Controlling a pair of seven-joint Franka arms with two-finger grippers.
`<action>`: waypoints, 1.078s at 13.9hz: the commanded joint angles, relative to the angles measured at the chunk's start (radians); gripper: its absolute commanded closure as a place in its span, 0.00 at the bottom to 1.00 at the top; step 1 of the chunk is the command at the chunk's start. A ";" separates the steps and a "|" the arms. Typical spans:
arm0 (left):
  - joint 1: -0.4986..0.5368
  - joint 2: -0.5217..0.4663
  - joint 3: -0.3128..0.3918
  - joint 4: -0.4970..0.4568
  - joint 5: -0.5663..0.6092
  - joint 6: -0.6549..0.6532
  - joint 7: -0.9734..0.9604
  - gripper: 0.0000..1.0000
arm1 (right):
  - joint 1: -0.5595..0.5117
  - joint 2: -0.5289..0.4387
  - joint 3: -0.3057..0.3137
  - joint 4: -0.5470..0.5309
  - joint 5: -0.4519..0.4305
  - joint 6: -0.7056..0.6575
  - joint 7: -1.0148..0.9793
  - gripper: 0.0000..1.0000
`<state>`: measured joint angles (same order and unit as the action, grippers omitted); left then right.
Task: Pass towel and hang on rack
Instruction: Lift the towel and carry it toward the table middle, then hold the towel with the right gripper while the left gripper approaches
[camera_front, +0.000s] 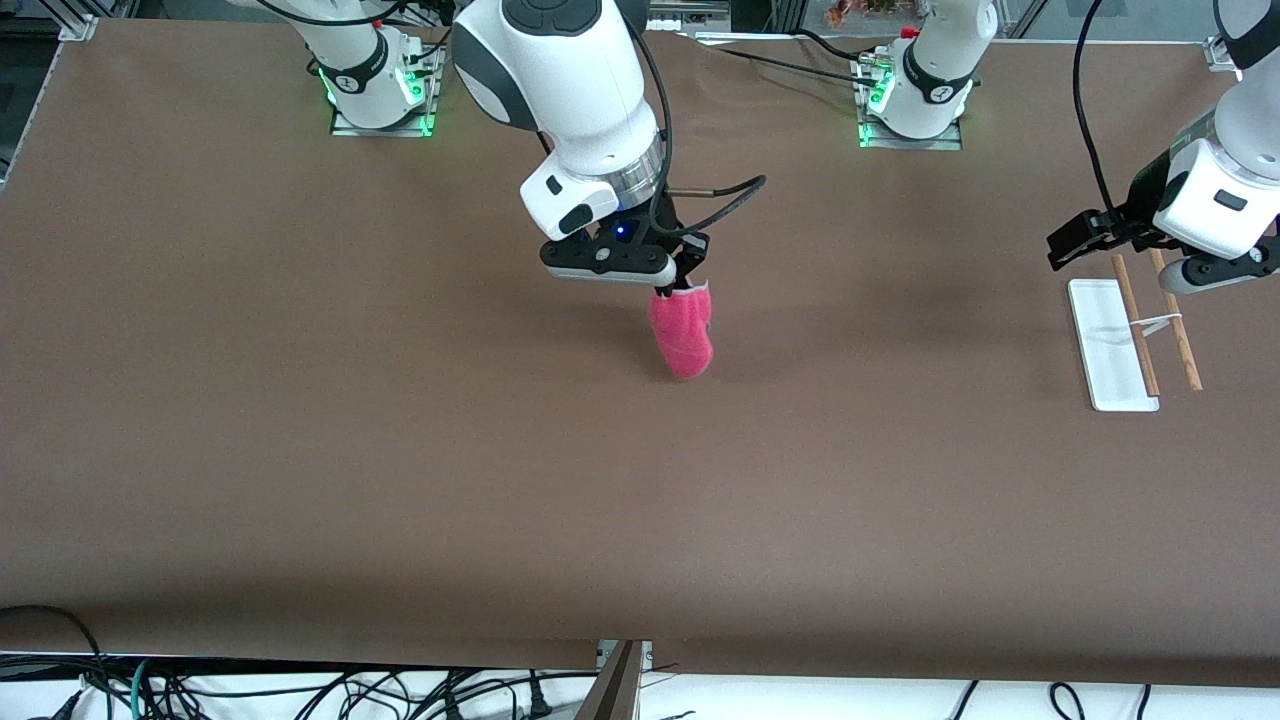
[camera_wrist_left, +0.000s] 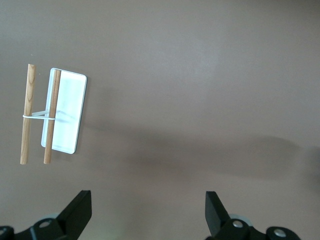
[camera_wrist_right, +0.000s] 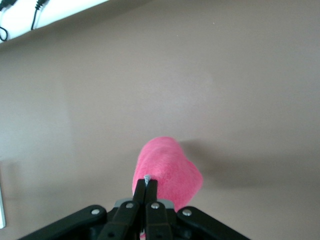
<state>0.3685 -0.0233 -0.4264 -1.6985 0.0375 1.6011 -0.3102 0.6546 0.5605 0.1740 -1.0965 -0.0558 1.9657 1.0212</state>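
Right hand (camera_front: 684, 287) pinching towel (camera_front: 682, 335) over mid-counter (camera_front: 400, 450) | left hand (camera_wrist_left: 148, 212) spread, waiting above rack (camera_front: 1115, 345) | advice: present a free-hanging edge for handover.

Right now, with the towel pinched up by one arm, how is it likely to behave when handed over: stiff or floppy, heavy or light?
Probably floppy: the towel hangs limp below the right gripper, pinched at its top edge. Likely light, since that thin pinch carries it. The open left gripper waits over the table beside the rack.
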 joint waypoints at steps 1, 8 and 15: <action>0.007 -0.006 -0.003 0.008 -0.016 -0.004 0.019 0.00 | 0.007 -0.005 0.012 0.007 0.005 0.036 0.014 1.00; -0.009 0.035 -0.011 0.029 -0.015 -0.027 0.011 0.00 | 0.017 -0.007 0.032 0.007 0.004 0.050 0.069 1.00; -0.114 0.148 -0.057 0.128 0.010 -0.093 0.014 0.00 | 0.054 -0.007 0.029 0.007 0.002 0.053 0.145 1.00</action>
<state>0.2769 0.0956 -0.4791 -1.6268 0.0367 1.5495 -0.3086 0.7057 0.5594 0.2019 -1.0963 -0.0558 2.0178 1.1439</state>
